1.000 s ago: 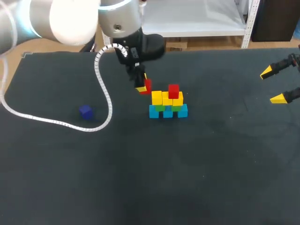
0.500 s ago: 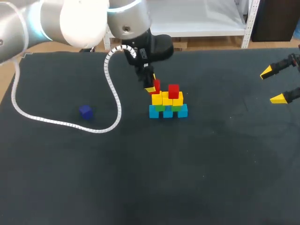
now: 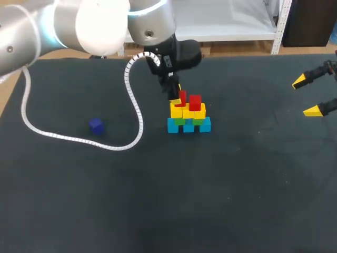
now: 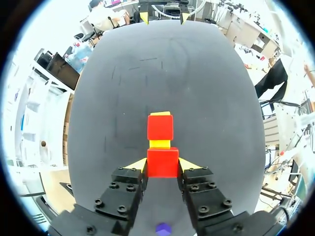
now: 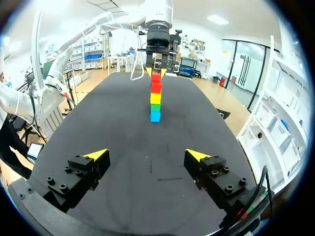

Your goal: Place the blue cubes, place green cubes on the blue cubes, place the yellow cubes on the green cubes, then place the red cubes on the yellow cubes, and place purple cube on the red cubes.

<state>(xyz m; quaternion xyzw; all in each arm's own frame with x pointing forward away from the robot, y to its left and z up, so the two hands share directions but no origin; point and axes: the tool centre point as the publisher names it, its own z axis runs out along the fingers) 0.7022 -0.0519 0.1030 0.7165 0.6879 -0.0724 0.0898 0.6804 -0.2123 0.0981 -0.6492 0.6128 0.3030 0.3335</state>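
- My left fingers pinch a red cube by two opposite flat faces, just over the yellow cubes, beside the placed red cube.
- I judge it light, rigid and smooth, so a centred side grip suits it.
- My right fingers are spread, far right.

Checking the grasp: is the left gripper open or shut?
The left gripper is shut on a red cube: in the left wrist view both yellow fingertips press its sides.
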